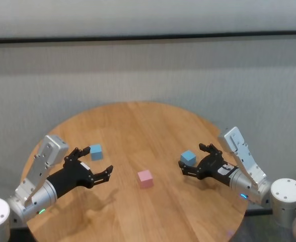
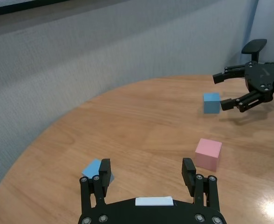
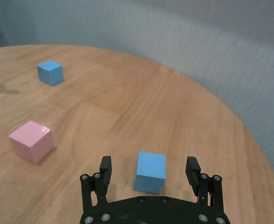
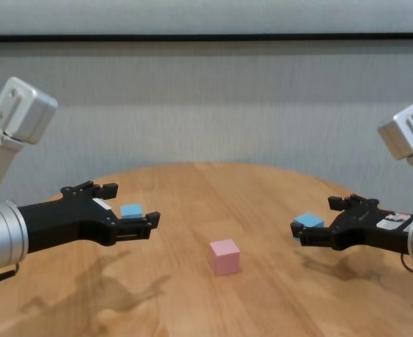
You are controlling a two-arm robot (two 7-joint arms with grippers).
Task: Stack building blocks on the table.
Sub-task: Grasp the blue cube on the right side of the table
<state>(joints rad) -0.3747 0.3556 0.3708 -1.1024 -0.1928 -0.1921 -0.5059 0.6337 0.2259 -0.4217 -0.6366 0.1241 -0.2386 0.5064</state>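
**Operator:** Nearest my chest camera is the left gripper (image 4: 113, 210), black and two-fingered, at the left of the frame, raised a little over the round wood-grain table (image 1: 138, 121). Its fingers are spread wide, holding nothing.

**Colleague:** And what sits around it?

**Operator:** A small matte light blue cube (image 1: 95, 151) rests on the tabletop just beyond it, left of centre in my head view. In the left wrist view that same cube (image 2: 98, 170) shows partly behind one fingertip (image 2: 104, 167), outside the gap rather than inside it.

**Colleague:** The other blocks?

**Operator:** A pale pink matte cube (image 1: 145, 178) lies alone near the middle of the head view, lower centre, well apart from both blue ones. The second light blue cube (image 1: 188, 158) sits right of centre.

**Colleague:** The other arm?

**Operator:** The right gripper (image 1: 193, 160) is at the right of the head view, fingers released and wide. From its wrist camera I see the second blue cube (image 3: 150, 171) standing between the two fingers; I can't tell whether either touches it. All three cubes sit singly on the table, none stacked.
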